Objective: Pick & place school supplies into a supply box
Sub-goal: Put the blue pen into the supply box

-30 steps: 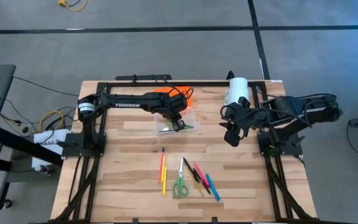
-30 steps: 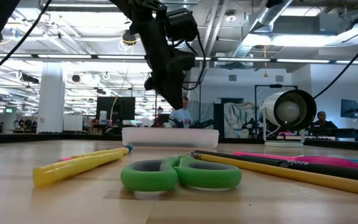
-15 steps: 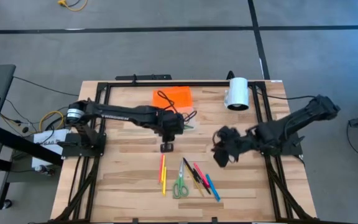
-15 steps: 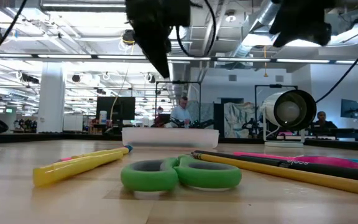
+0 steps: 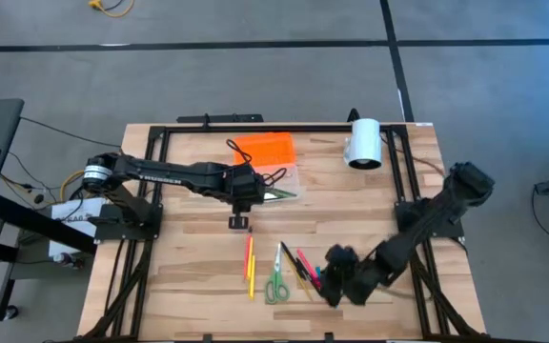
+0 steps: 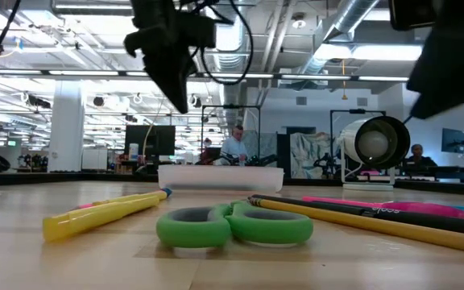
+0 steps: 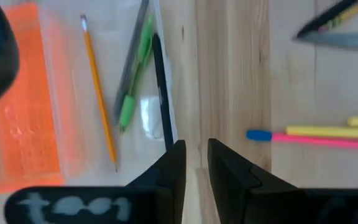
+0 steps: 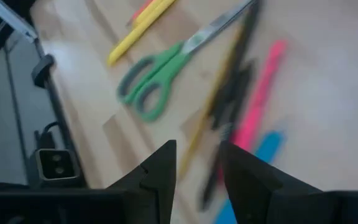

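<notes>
High view: right gripper (image 5: 335, 288), fingers parted and empty, hovers over the pink pen (image 5: 305, 263) right of the green scissors (image 5: 275, 283); left gripper (image 5: 239, 223), narrow and empty, hangs near the supply box (image 5: 276, 181).

Open industrial lab: exposed ceiling ducts (image 6: 353, 32), rows of monitors (image 6: 153, 138), grey taped concrete floor (image 5: 255, 86)

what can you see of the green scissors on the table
The scissors have bright green plastic loop handles and silver metal blades. They lie flat and closed on the wooden table, handles toward its near edge, between the yellow and pink pens and a yellow pencil. Nothing grips them; the right gripper hovers nearby.
</notes>
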`<state>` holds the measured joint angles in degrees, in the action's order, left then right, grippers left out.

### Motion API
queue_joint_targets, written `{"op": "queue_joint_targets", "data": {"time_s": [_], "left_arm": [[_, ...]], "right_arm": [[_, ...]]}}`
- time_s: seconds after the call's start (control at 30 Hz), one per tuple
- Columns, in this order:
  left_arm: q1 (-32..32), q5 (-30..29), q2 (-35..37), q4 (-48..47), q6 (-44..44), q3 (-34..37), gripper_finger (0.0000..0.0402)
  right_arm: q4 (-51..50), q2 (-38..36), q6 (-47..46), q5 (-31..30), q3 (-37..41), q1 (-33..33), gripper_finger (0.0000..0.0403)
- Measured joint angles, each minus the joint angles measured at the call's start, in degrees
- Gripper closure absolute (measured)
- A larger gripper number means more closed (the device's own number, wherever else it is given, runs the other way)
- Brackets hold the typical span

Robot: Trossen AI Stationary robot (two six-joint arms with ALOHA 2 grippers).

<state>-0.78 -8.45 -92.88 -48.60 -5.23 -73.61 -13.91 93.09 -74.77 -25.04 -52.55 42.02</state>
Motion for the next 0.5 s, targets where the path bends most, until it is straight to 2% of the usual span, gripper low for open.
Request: {"op": "queue_joint_targets", "data": {"time_s": [0.13, 0.27, 0.5], "left_arm": [[0.0, 0.0, 1.5, 1.9, 1.6, 3.6, 0.0344], [0.0, 0.1, 2.2, 3.8, 3.5, 5.7, 0.0344], [0.0, 0.2, 2.3, 4.7, 4.2, 5.9, 0.0344]], "right_arm": [[-1.2, 6.6, -2.7, 1.0, -5.3, 1.1, 0.0285], [-8.3, 10.8, -6.6, 4.2, -10.1, 0.9, 0.0285], [-17.5, 11.7, -13.7, 6.4, -13.8, 0.6, 0.0285]]}}
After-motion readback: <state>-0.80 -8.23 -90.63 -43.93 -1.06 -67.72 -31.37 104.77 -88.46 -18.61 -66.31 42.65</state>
